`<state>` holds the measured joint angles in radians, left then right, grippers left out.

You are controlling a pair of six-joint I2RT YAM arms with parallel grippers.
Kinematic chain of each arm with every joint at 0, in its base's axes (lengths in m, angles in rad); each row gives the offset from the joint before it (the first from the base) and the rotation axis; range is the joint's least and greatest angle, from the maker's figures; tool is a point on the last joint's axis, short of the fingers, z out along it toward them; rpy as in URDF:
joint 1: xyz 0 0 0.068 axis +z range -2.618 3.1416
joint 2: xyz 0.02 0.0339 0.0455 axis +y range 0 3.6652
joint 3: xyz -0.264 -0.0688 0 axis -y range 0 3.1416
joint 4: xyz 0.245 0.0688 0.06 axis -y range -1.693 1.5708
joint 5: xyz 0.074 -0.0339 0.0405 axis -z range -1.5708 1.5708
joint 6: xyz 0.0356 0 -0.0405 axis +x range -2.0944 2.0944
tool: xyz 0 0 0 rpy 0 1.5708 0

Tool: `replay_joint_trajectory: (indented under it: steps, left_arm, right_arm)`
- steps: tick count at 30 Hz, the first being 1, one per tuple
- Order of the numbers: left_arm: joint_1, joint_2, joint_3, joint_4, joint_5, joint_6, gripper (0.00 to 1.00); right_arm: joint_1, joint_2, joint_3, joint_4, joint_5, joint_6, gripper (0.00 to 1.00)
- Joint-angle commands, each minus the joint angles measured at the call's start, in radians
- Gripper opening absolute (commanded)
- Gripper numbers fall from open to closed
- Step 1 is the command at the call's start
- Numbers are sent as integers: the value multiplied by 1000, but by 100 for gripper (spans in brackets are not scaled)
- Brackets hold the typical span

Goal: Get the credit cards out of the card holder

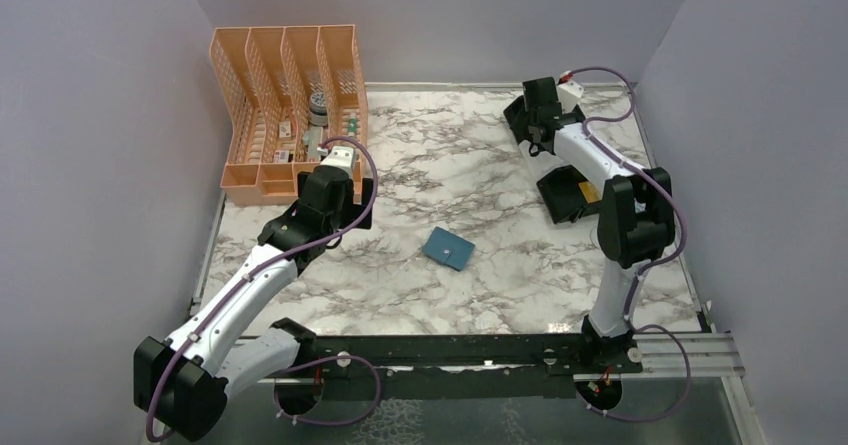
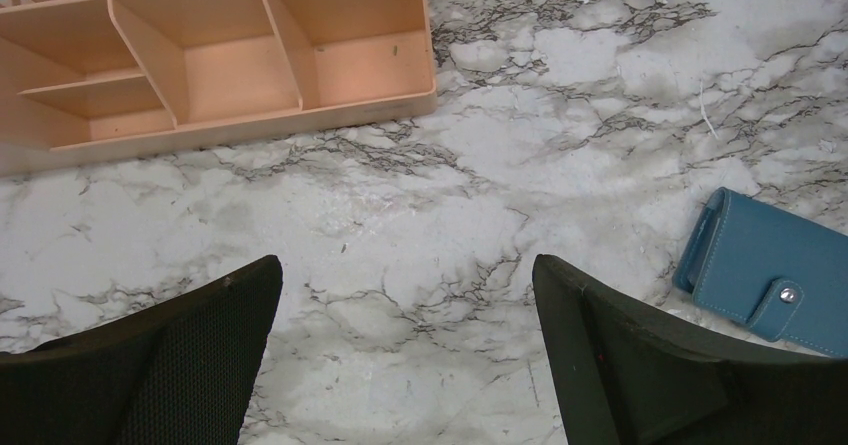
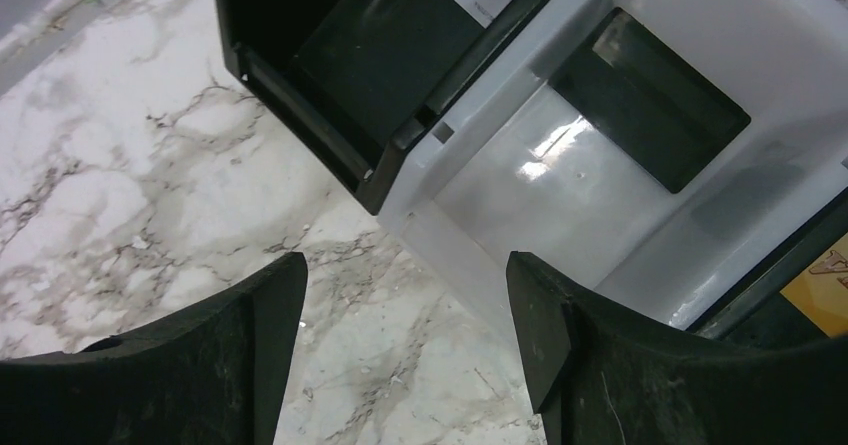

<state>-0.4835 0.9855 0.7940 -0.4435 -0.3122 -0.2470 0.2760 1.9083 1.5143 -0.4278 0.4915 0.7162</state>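
The card holder (image 1: 448, 248) is a teal-blue wallet lying closed on the marble, its snap tab fastened; it also shows at the right edge of the left wrist view (image 2: 770, 270). My left gripper (image 1: 335, 210) (image 2: 405, 275) hovers to its left, open and empty over bare marble. My right gripper (image 1: 530, 125) (image 3: 405, 270) is open and empty at the far right, beside a black-and-white tray (image 3: 500, 195). A black credit card (image 3: 648, 100) lies in the tray's white compartment. A gold card (image 3: 822, 290) shows at the tray's edge. I see no silver-grey card for certain.
A peach mesh desk organiser (image 1: 285, 110) (image 2: 250, 55) stands at the back left with small items inside. The tray (image 1: 570, 193) sits under my right forearm. Grey walls enclose the table on three sides.
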Motion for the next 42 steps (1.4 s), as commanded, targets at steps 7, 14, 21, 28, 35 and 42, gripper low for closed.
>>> replay_joint_trajectory:
  steps: [7, 14, 21, 28, 35, 42]
  left_arm:
    - [6, 13, 18, -15, -1, 17, 99]
    - [6, 21, 21, -16, 2, 20, 99]
    - [6, 18, 21, -16, 2, 20, 99]
    - [6, 23, 21, -17, 5, 20, 99]
    - [6, 34, 22, -19, 13, 22, 99]
    - [6, 44, 22, -20, 19, 23, 99]
  right_arm:
    - [-43, 108, 129, -90, -22, 123, 73]
    - [-50, 181, 196, -115, -28, 173, 71]
    - [-56, 255, 274, -148, -39, 164, 67]
    - [-64, 279, 281, -150, -29, 204, 66]
    - [-73, 314, 315, -175, -8, 246, 64]
    - [-81, 312, 322, -180, -4, 310, 66]
